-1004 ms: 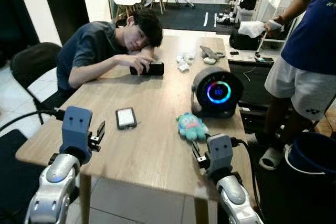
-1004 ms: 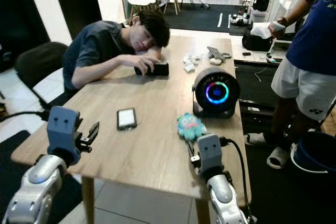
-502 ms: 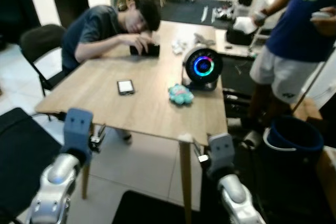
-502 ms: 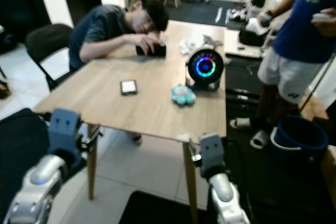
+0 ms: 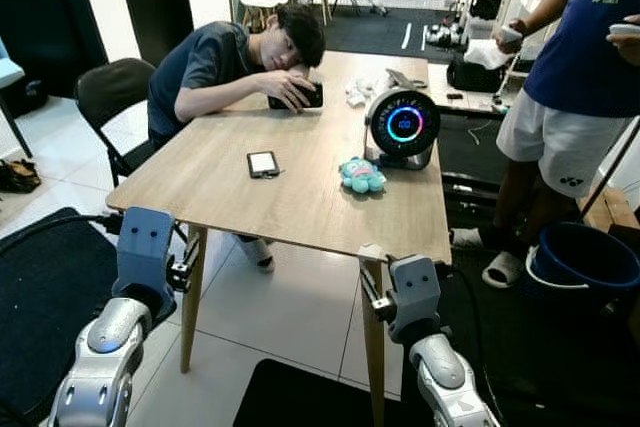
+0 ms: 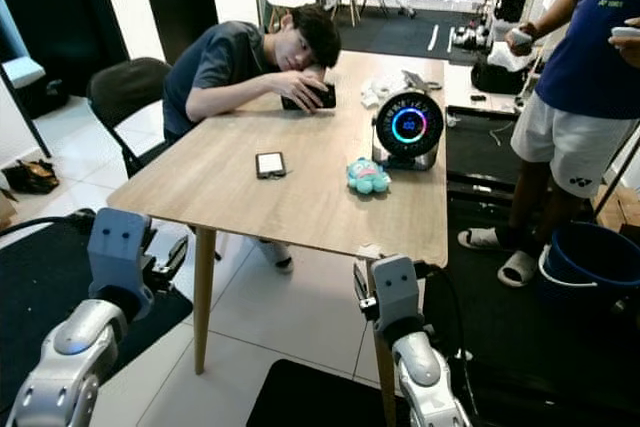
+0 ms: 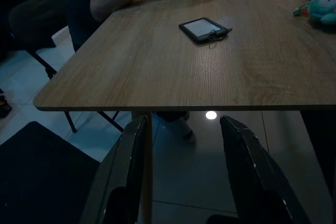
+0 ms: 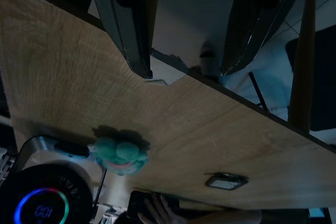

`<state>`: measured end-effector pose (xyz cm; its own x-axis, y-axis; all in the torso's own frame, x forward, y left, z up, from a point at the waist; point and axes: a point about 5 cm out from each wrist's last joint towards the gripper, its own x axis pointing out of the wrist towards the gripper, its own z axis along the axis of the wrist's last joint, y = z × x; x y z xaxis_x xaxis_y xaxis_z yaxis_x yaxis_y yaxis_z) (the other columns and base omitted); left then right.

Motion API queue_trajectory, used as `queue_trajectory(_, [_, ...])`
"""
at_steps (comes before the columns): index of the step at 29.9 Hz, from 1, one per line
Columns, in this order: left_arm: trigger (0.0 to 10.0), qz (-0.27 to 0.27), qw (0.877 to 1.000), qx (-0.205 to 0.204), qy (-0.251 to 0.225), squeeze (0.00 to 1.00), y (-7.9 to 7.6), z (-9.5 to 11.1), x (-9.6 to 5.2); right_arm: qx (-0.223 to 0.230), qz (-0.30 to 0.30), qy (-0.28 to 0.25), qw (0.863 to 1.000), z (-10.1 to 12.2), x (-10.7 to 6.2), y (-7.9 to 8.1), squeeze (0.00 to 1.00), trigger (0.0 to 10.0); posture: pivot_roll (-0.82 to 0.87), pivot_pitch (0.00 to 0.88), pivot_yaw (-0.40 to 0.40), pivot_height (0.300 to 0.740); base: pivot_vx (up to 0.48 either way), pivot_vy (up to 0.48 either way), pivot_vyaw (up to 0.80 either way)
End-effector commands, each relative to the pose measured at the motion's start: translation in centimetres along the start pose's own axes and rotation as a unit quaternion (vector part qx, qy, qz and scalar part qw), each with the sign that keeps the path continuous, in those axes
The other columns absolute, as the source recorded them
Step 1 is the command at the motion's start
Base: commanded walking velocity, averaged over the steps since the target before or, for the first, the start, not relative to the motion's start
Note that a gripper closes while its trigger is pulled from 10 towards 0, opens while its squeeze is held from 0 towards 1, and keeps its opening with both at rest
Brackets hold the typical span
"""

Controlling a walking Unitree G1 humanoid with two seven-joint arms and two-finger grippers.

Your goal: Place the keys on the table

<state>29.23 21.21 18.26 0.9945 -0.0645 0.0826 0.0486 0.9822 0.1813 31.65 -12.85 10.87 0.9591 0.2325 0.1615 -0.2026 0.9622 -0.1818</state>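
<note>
Surface (image 5: 300,197) of pale wood stands ahead of both arms, and both end effectors hang below its near edge, short of it. The left end effector (image 7: 182,124) is spread wide with nothing between its 2 fingers; the near left corner of the surface and 1 wooden leg lie straight ahead of it. The right end effector (image 8: 184,69) is also spread and empty, just before the near right corner.

Beyond the left end effector, well apart from it, a flat dark device (image 7: 202,28) with a light face lies on the wood, with a small loop (image 7: 220,31) at its corner. Whether that loop is the keys I cannot tell.

Beyond the right end effector sits a teal plush toy (image 5: 361,175), and just past it a round black speaker (image 5: 403,127) with a glowing ring.

At the far left side, a seated person (image 5: 230,62) rests their head on the surface, with 1 hand on a black phone (image 5: 310,97). A standing person (image 5: 575,67) in a blue shirt is far to the right of the right end effector, next to a blue bucket (image 5: 585,262) on the floor.
</note>
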Motion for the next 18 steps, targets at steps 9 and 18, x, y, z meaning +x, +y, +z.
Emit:
queue_trajectory(9, [10.0,-0.007,1.000,0.010,0.003,0.00,-0.2,-0.3,-0.1,0.000,-0.003,0.003,1.000,-0.2,-0.2,-0.2,0.00,10.0,0.12,0.105,0.004,0.740,0.000,0.000,0.00])
queue_trajectory(18, [10.0,-0.012,1.000,0.021,0.016,0.00,-0.3,-1.2,-0.6,0.001,0.001,0.009,1.000,-0.6,-0.5,0.0,0.00,10.0,0.12,0.107,0.004,0.740,0.000,0.000,0.00])
